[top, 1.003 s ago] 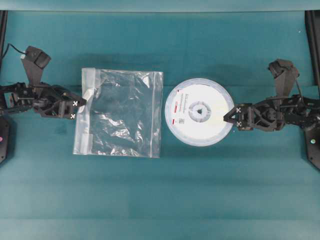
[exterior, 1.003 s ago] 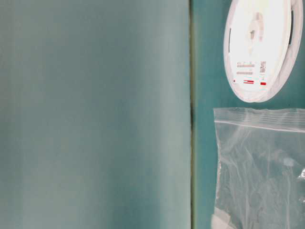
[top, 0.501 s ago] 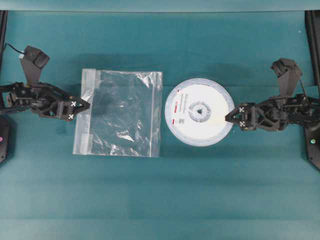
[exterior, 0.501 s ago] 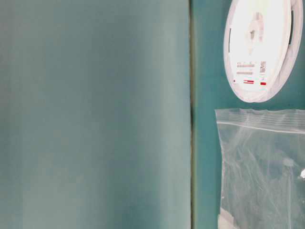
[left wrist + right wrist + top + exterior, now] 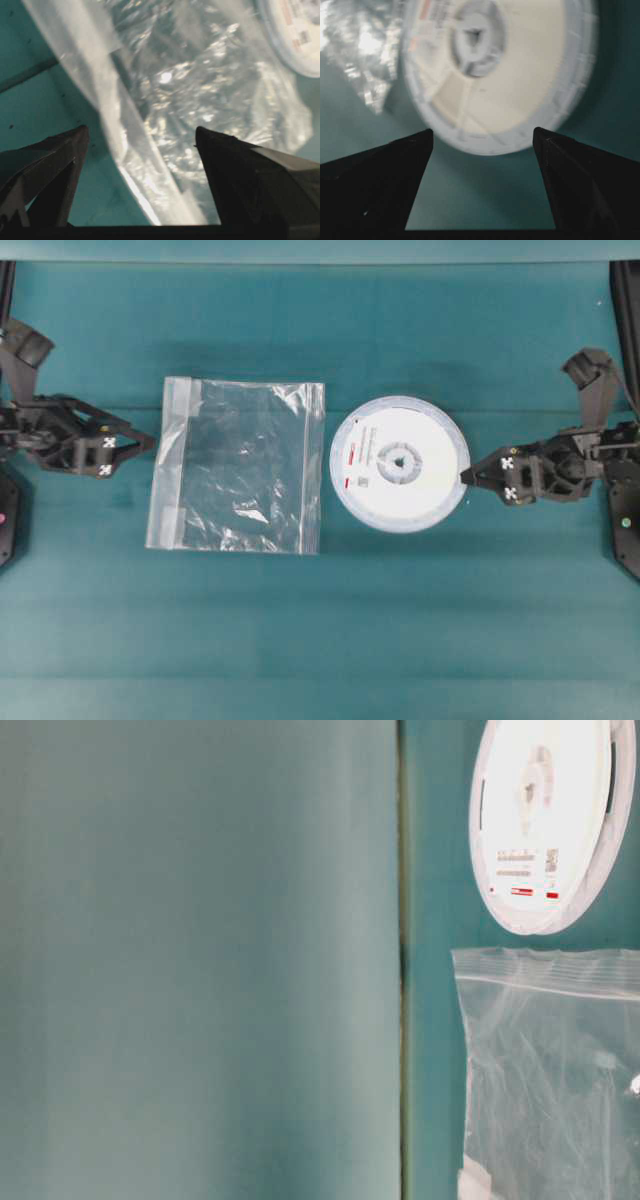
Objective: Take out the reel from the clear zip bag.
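Reel: the flat round white plastic reel (image 5: pixel 399 463) with a grey hub lies bare on the teal surface (image 5: pixel 330 630), right of centre, fully outside the bag.
Bag: the crinkled clear plastic zip bag (image 5: pixel 240 465) lies flat just beside the reel toward the left edge, apparently empty.
Left gripper (image 5: pixel 150 440): jaws spread wide, holding nothing, just clear of the bag's left edge.
Right gripper (image 5: pixel 466 477): jaws wide apart, empty, tips at the reel's right rim; contact cannot be told.
Step in hand: the removal looks done; judged best, both arms draw straight away without dragging either item.
Hard to make out: the table-level view crops reel and bag; the right wrist view is blurred.
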Motion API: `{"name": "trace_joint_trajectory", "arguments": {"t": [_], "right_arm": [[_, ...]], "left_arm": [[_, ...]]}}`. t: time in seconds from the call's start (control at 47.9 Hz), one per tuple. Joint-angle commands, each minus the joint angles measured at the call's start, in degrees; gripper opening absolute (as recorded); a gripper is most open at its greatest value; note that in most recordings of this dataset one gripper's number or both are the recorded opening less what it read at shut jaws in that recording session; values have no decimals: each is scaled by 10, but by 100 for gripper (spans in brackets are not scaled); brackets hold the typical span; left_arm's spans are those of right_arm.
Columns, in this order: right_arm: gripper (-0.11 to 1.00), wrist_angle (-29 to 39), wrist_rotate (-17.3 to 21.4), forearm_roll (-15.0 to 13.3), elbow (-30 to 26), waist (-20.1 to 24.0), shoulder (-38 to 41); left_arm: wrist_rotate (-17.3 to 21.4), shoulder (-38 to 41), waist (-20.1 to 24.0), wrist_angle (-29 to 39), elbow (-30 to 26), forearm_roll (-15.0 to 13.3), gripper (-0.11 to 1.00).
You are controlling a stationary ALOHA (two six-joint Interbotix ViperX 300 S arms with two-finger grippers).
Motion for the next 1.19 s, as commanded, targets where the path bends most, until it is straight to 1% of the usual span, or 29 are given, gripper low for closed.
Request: {"name": "trace_joint_trajectory", "arguments": {"t": [0.0, 0.042, 0.209, 0.355, 0.439, 0.543, 0.627, 0.69, 0.752, 0.857, 0.982, 1.045, 1.107, 1.17], "right_arm": [[95, 11, -38, -12, -19, -2, -34], [95, 18, -52, -20, -24, -2, -49], [95, 45, -102, -30, -42, -2, -99], [95, 53, -136, -46, -52, -2, -132], [94, 54, -153, -49, -54, -2, -147], [93, 54, -173, -50, -56, -1, -166], [92, 54, -190, -51, -57, 0, -180], [92, 54, -201, -51, -59, 1, -191], [92, 54, -219, -51, -63, 1, -202], [92, 54, -249, -52, -74, 4, -214], [92, 54, -292, -52, -87, 12, -220], [92, 54, -319, -52, -90, 18, -221], [92, 54, -353, -52, -91, 25, -221], [92, 54, -379, -52, -91, 29, -220]], "left_arm": [[25, -47, -4, 20, -9, 2, 93], [38, -66, -6, 28, -11, 2, 92], [81, -146, -7, 44, -17, 3, 92], [110, -205, -8, 64, -20, 3, 92], [127, -235, -16, 79, -27, 2, 92], [135, -259, -24, 93, -37, 2, 92], [142, -270, -35, 105, -44, 2, 92], [155, -273, -46, 114, -48, 2, 92], [178, -275, -62, 119, -51, 2, 92], [211, -275, -78, 118, -63, 2, 92], [244, -275, -81, 119, -79, 2, 92], [262, -276, -81, 119, -84, 2, 92], [273, -276, -81, 120, -84, 2, 92], [283, -277, -81, 120, -84, 2, 92]]}}
